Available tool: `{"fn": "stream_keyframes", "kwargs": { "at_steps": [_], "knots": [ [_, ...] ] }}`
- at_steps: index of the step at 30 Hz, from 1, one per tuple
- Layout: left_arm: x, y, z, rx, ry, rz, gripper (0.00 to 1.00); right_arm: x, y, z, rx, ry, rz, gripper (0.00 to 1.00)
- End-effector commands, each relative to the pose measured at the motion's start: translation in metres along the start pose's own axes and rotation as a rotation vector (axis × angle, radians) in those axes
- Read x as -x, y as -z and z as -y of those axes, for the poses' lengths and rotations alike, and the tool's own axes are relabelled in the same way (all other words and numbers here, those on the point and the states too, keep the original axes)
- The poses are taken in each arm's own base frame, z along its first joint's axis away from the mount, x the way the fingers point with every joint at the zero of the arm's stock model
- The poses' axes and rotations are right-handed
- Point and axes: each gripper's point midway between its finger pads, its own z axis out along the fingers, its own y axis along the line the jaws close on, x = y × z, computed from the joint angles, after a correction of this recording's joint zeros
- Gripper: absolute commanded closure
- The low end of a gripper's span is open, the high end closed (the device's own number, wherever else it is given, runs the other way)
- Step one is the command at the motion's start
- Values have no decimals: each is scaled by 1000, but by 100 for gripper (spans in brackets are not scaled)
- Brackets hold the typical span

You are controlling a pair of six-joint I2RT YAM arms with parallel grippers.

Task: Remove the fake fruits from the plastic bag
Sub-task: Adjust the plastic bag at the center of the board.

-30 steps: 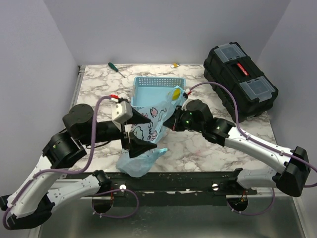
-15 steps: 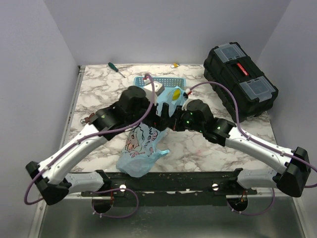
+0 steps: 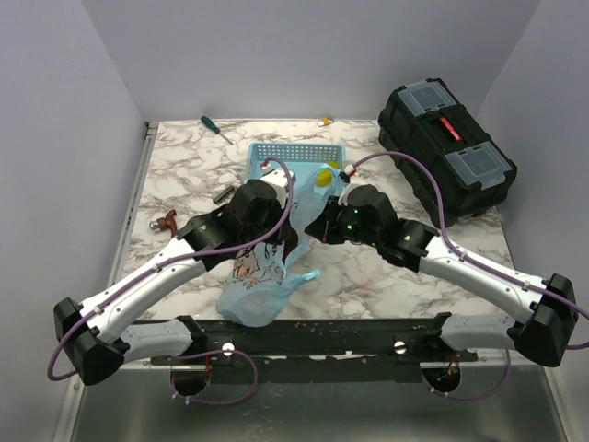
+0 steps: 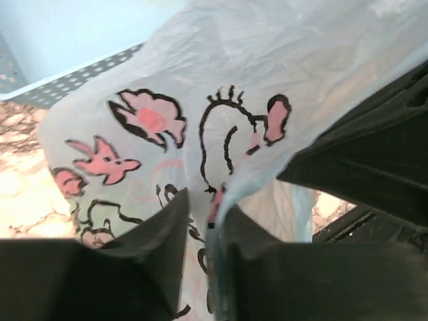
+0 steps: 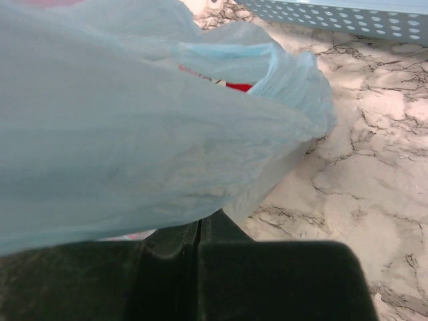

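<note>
The light-blue plastic bag with its pink cartoon print is held up off the marble table between both arms. My right gripper is shut on its upper edge, and the film bunches out of the closed jaws. A red fake fruit shows inside the bag's mouth. My left gripper is at the bag's top. Its jaws stand narrowly apart with a fold of the bag's rim running between them. A yellow fake fruit lies in the basket.
A light-blue mesh basket stands just behind the bag. A black toolbox is at the right. A green-handled screwdriver lies at the back left. Small dark and red items lie at the left.
My left arm came down to the bag's top, and its wide-open jaws narrowed round the bag's rim. The right gripper kept its hold.
</note>
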Motion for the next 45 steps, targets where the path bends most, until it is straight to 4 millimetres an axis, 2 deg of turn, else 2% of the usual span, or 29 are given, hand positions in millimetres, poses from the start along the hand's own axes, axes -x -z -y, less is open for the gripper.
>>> {"fn": "stream_keyframes", "kwargs": {
  "at_steps": [1, 8, 13, 17, 21, 26, 32, 35, 41, 43, 45],
  "knots": [
    [23, 21, -28, 127, -23, 155, 83, 3, -1, -1, 5, 7, 15, 99],
    [39, 57, -69, 306, -36, 271, 100, 13, -13, -2, -32, 53, 23, 99],
    [47, 88, -106, 467, -9, 350, 100, 30, -24, -6, -68, 122, 41, 99],
    [43, 103, -128, 534, 29, 388, 100, 53, -30, -3, -140, 184, 89, 99],
    [35, 112, -146, 589, 68, 394, 100, 67, -32, 14, -231, 219, 102, 99],
    [26, 126, -166, 663, 109, 422, 100, 73, -21, 56, -369, 217, 111, 99],
    [17, 129, -173, 679, 127, 436, 100, 80, 6, 112, -535, 220, 138, 99],
    [15, 126, -170, 659, 132, 423, 100, 79, 15, 129, -586, 231, 138, 99],
    [18, 125, -165, 623, 141, 423, 100, 68, 20, 149, -664, 264, 102, 99],
    [19, 123, -159, 586, 136, 423, 100, 67, 21, 148, -660, 263, 89, 99],
    [22, 118, -148, 511, 118, 424, 100, 65, 17, 136, -594, 262, 57, 97]
  ]
}}
